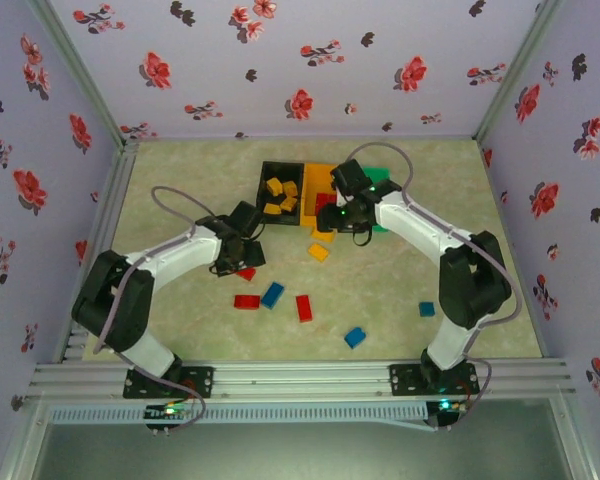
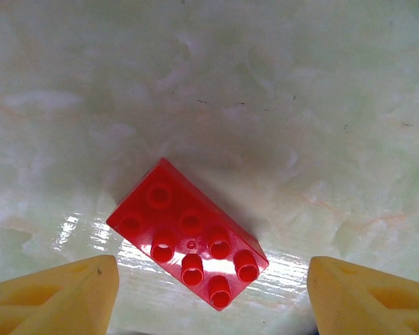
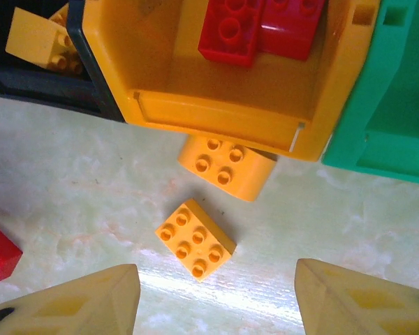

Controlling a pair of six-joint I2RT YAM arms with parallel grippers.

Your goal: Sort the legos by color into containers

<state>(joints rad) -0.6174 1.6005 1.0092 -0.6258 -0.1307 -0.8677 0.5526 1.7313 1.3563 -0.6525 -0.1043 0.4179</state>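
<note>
My left gripper (image 2: 213,300) is open just above the table, and a red lego (image 2: 188,234) lies studs-up between and slightly ahead of its yellow fingertips, untouched. From above, that gripper (image 1: 242,255) sits left of centre. My right gripper (image 3: 216,300) is open too, over a small yellow-orange lego (image 3: 194,239). A rounded yellow-orange lego (image 3: 227,167) lies partly under the rim of the orange container (image 3: 216,112), which holds red legos (image 3: 258,28). The black container (image 1: 280,190) holds several yellow-orange legos. The green container (image 3: 391,105) is on the right.
Other loose legos lie on the near half of the table: two red (image 1: 246,301) (image 1: 304,307) and three blue (image 1: 272,294) (image 1: 355,337) (image 1: 426,309). The three containers stand side by side at the back centre. Flowered walls enclose the table on three sides.
</note>
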